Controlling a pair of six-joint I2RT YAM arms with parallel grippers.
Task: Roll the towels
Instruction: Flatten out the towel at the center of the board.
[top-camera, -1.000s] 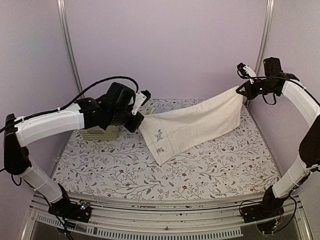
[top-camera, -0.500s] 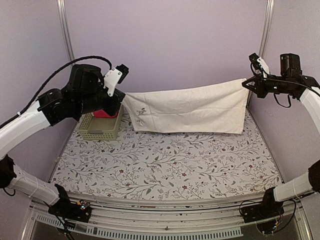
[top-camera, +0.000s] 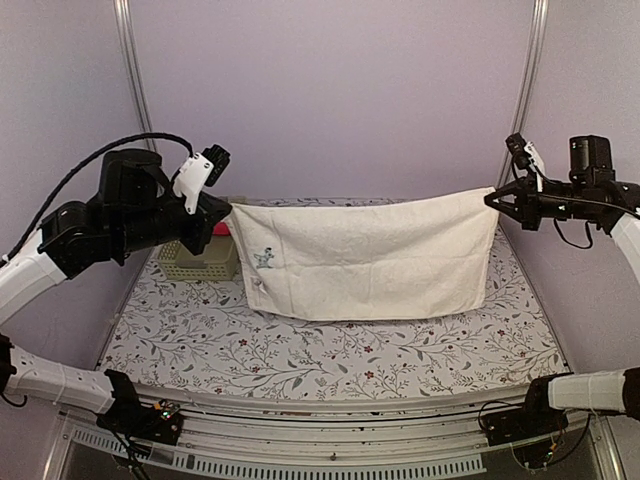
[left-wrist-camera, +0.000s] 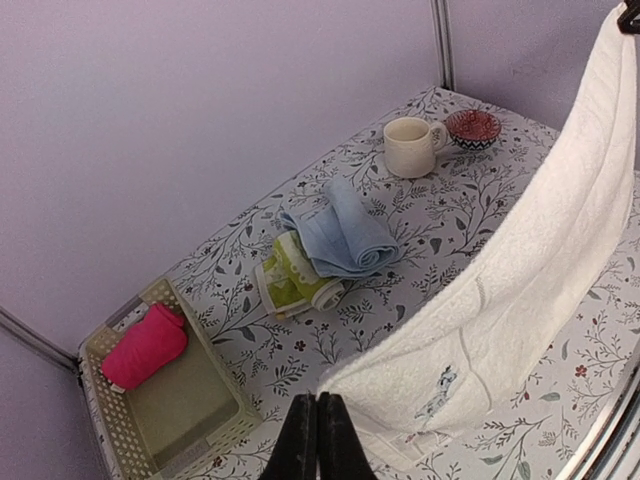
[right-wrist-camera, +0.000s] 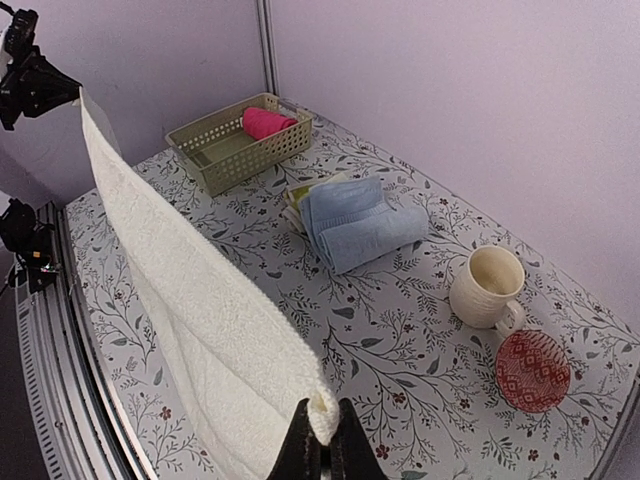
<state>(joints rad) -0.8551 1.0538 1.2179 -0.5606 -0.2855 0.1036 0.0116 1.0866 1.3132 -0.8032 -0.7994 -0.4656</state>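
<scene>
While both arms hold it up over the table, the cream towel hangs spread wide between them. The left gripper is pinched tight on its upper left corner, and the right gripper is pinched on its upper right corner. A pink towel lies rolled in the basket. Behind the hanging cloth, a blue towel rests on a yellow-green towel, near a mug and a red bowl.

The cream-white towel, slanted and sagging before, now hangs spread level; its left corner has risen.
</scene>
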